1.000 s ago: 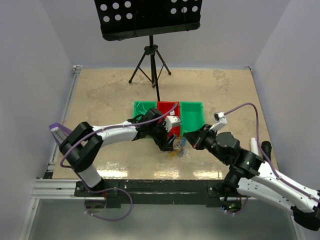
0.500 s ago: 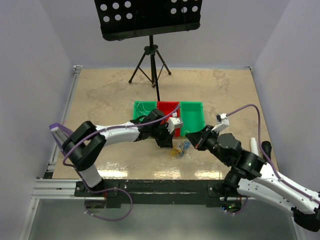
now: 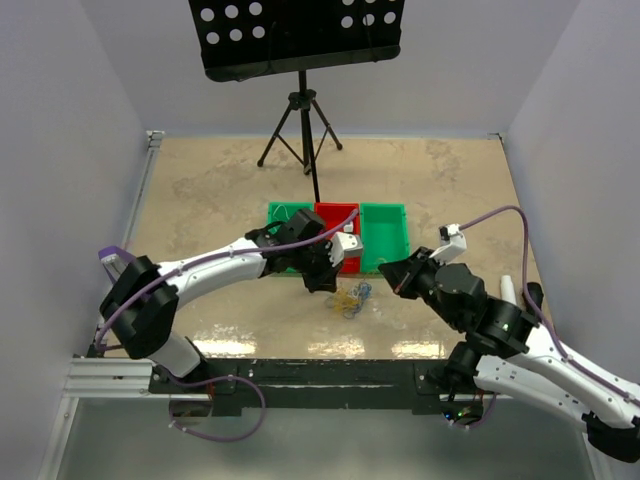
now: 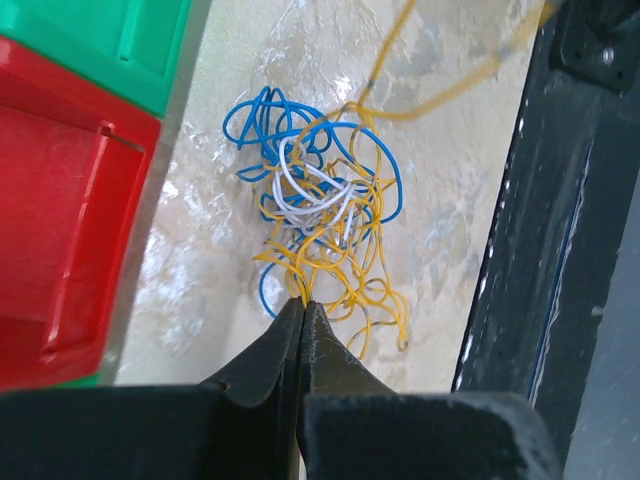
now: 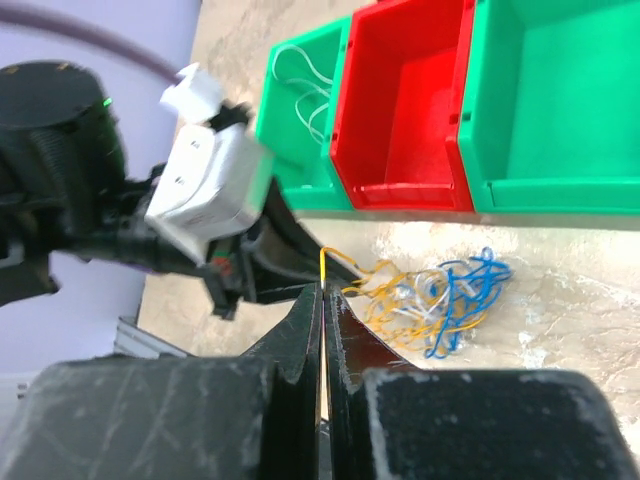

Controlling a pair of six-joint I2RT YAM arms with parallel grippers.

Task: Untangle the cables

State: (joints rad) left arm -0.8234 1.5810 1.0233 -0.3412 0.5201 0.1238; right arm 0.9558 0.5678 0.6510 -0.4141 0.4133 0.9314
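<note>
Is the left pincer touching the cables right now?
Touching. The left wrist view shows the left pincer shut on a yellow strand at the near edge of the cables.

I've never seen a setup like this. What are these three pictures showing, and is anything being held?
Two robot arms are bolted at the near edge of a table. The wide picture looks down from above and behind them. The other two come from a camera on each wrist, looking along its fingers. On the table lie a small clump of thin blue, yellow and white cables and a red bin flanked by a green bin and another green bin holding white strands. The left gripper and the right gripper are both shut, each apparently pinching a yellow strand of the clump.
</note>
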